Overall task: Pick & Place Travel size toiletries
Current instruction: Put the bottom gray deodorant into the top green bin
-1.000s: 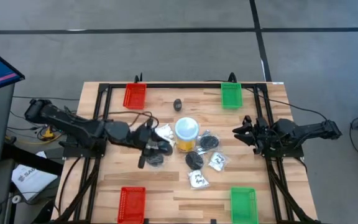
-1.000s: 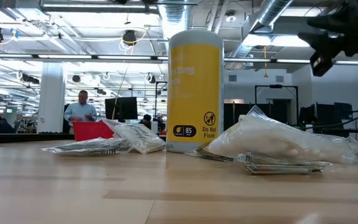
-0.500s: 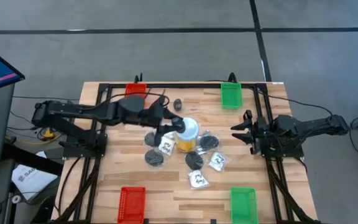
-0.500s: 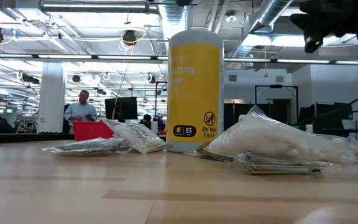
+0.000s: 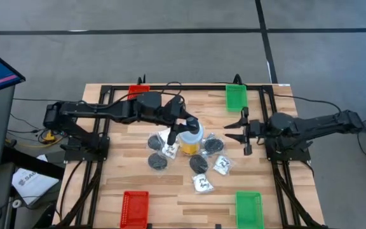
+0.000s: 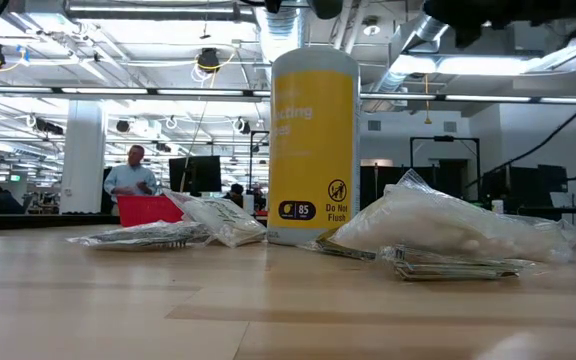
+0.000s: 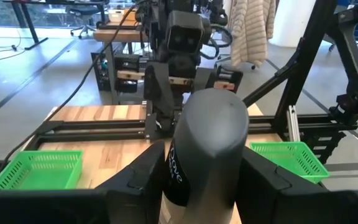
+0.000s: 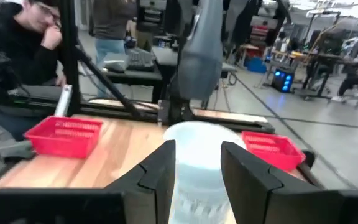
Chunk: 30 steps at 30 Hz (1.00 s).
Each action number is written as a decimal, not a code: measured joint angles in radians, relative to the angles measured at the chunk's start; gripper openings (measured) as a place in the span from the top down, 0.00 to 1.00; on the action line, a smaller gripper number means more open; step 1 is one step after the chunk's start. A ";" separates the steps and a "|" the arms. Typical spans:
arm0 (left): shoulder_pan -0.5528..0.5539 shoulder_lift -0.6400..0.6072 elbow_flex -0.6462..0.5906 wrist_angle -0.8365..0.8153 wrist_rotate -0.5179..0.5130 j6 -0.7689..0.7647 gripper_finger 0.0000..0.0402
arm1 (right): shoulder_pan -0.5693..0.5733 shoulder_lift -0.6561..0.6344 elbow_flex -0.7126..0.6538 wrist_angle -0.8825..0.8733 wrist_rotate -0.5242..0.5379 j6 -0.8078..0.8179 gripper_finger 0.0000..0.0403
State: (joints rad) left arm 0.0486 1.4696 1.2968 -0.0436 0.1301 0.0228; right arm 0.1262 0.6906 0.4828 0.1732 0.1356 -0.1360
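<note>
The travel size toiletries lie around a yellow jar (image 5: 190, 135) at mid-table: clear packets (image 5: 222, 165) (image 5: 202, 184) (image 5: 169, 150) and black roundish pieces (image 5: 157, 161) (image 5: 199, 163). My left gripper (image 5: 184, 123) reaches in from the left. It hangs at the jar's far-left rim, shut on a small dark bottle with a grey cap (image 7: 210, 130). My right gripper (image 5: 235, 131) hovers to the right of the pile. It is open, faces the jar's pale lid (image 8: 197, 146), and has nothing between its fingers. My left gripper pinches the dark bottle's body (image 7: 178, 177) between its two fingers (image 7: 143, 179), one on each side, below the grey cap. The fingers come in nearly level from the table's left. The bottle stands upright in the hold, lifted clear of the table.
Red trays sit at the far left (image 5: 138, 95) and near left (image 5: 134, 208), and green trays at the far right (image 5: 236, 97) and near right (image 5: 248, 210). A black frame (image 5: 107, 127) runs round the table. In the low view the tall jar (image 6: 313, 150) stands among packets (image 6: 458, 228). People are in the room beyond.
My left gripper has swung up from the black pieces at the jar's near left. It has gone toward the far edge and the right, and ended at the jar's top. My right gripper has risen, rolled, and moved left toward the jar.
</note>
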 joint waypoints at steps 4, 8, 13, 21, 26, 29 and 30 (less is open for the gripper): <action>0.000 0.000 0.000 -0.001 0.000 0.002 0.66 | -0.031 0.101 0.069 0.002 0.000 -0.013 0.70; 0.000 0.000 0.000 -0.002 0.000 0.005 0.66 | -0.054 0.192 0.124 0.025 0.000 -0.013 0.70; 0.000 0.000 0.000 -0.002 0.000 0.014 0.66 | -0.059 0.292 0.182 0.047 -0.006 -0.014 0.70; 0.000 0.000 0.000 -0.002 0.000 0.026 0.66 | -0.055 0.425 0.266 0.046 -0.008 -0.022 0.70; 0.000 0.000 0.000 -0.004 -0.001 0.026 0.66 | -0.049 0.460 0.298 0.037 -0.008 -0.022 0.63; 0.000 0.000 0.000 -0.016 -0.001 0.026 0.66 | -0.041 0.461 0.305 0.038 -0.009 -0.028 0.53; 0.000 0.000 0.000 -0.019 -0.001 0.026 0.66 | -0.041 0.461 0.308 0.041 -0.010 -0.030 0.50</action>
State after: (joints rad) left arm 0.0483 1.4696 1.2968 -0.0629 0.1295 0.0485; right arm 0.0851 1.1512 0.7910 0.2139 0.1260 -0.1660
